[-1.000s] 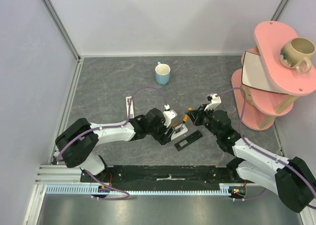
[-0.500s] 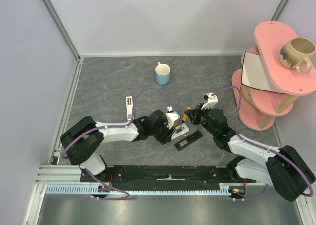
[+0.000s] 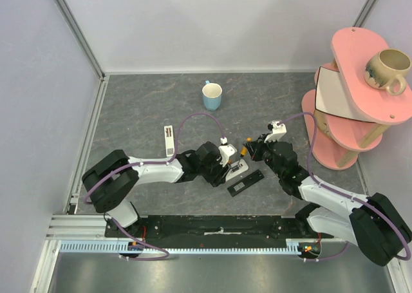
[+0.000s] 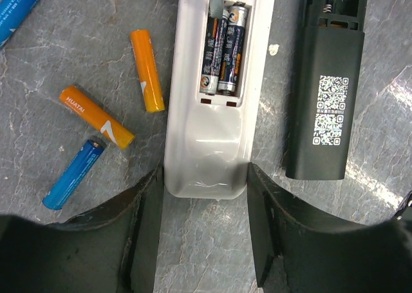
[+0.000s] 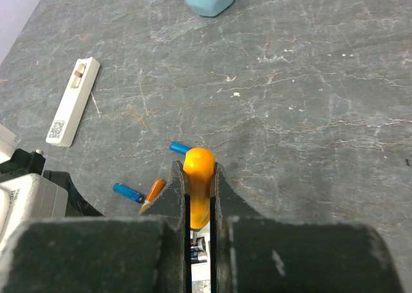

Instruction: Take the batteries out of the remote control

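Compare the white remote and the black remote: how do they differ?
The white remote holds two batteries; the black remote shows an empty bay. The white one sits between the left fingers; the black lies beside them. Only the black shows a QR label. Both lie back-up, covers off.

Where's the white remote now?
Left wrist view, centre: the white remote is held between the fingers of the left gripper, black remote to its right, loose batteries to its left.
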